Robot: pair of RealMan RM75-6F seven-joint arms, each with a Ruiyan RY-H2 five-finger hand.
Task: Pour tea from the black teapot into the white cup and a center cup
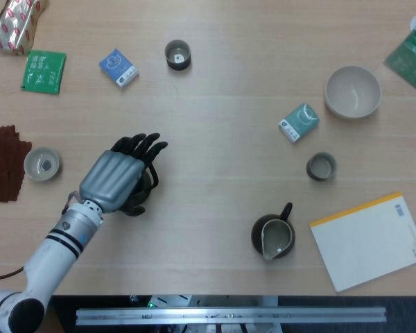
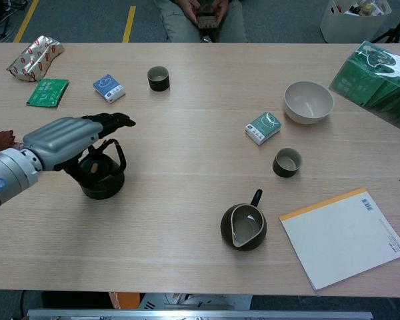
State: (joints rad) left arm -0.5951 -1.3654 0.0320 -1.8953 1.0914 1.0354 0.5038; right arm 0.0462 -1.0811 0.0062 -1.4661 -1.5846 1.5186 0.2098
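Note:
The black teapot point(image 2: 103, 180) stands at the left of the table, mostly hidden under my left hand point(image 1: 114, 177) in the head view, where only its right edge point(image 1: 145, 189) shows. My left hand point(image 2: 70, 139) hovers just over the pot's looped handle, fingers stretched out toward the table's middle and holding nothing. The small white cup point(image 1: 41, 164) sits left of the pot by a brown cloth point(image 1: 1, 163). One dark cup point(image 1: 321, 166) stands at the right, another dark cup point(image 1: 177, 54) at the far side. My right hand is in neither view.
A dark pitcher point(image 1: 273, 237) sits near the front edge, a notepad point(image 1: 369, 239) to its right. A white bowl point(image 1: 352, 91), a teal tea box point(image 1: 299, 122), a blue box point(image 1: 118, 67), a green packet point(image 1: 44, 71) and a foil bag point(image 1: 15, 24) lie around.

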